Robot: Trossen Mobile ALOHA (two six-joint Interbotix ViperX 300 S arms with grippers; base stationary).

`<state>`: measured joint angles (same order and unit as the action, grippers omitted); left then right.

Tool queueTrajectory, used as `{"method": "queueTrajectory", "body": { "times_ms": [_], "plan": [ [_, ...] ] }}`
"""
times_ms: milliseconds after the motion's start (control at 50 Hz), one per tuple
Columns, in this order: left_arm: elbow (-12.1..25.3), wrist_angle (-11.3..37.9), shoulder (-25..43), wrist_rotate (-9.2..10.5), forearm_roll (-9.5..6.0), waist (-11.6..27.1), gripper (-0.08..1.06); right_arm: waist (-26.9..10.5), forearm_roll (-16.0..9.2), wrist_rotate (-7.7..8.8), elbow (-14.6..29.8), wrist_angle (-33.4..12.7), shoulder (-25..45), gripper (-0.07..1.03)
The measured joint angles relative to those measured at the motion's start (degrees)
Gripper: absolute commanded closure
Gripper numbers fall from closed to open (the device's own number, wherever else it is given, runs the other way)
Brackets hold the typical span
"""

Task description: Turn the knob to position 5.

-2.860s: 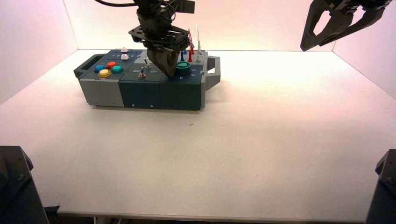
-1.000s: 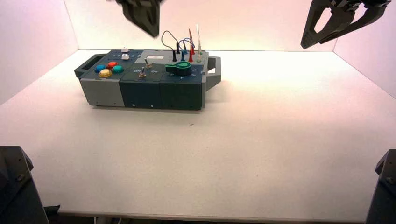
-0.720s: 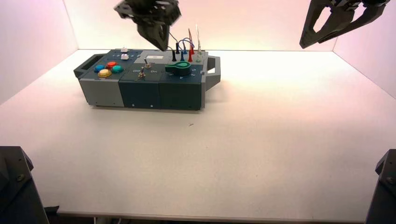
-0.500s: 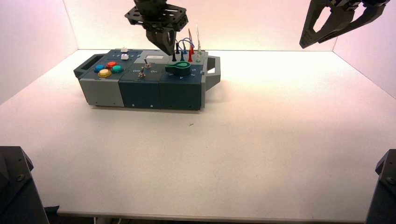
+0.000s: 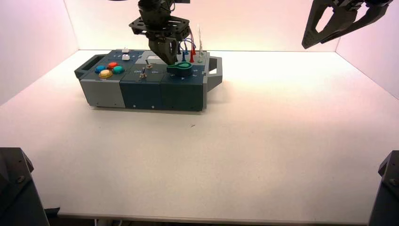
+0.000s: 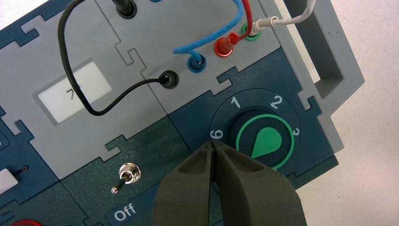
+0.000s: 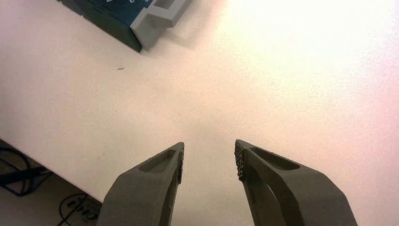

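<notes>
The dark green knob [image 5: 180, 69] sits on the right end of the box [image 5: 141, 92]. In the left wrist view the knob [image 6: 265, 141] has its teardrop tip pointing toward my fingers, away from the 1 and 2; the digits 6, 1, 2 and part of 3 show, and the rest are hidden. My left gripper [image 5: 170, 63] is shut and empty, its tips [image 6: 212, 143] just above the dial ring beside the 6, not touching the knob. My right gripper [image 5: 316, 44] hangs high at the far right, open and empty [image 7: 208, 155].
Coloured push buttons [image 5: 109, 69] sit at the box's left end and two small toggle switches [image 5: 145, 68] in the middle, one near "Off" [image 6: 128, 175]. Plugged wires [image 6: 221, 37] and a white display [image 6: 75, 92] lie behind the knob. A grey handle [image 5: 215, 70] juts right.
My left gripper left the knob, rose high above the box, then came back down to the knob's left side. The knob's tab now points left. The right arm has not moved.
</notes>
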<state>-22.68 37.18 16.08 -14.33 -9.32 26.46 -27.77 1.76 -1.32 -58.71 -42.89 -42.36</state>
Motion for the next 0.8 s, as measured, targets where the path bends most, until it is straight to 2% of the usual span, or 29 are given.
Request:
{"method": "queueTrajectory", "body": {
  "times_ms": [800],
  "plan": [
    [-1.5,0.4,-0.3,0.00,0.53,0.0,1.01,-0.1,0.0,0.00,0.0,0.0,-0.1,0.39]
  ]
}}
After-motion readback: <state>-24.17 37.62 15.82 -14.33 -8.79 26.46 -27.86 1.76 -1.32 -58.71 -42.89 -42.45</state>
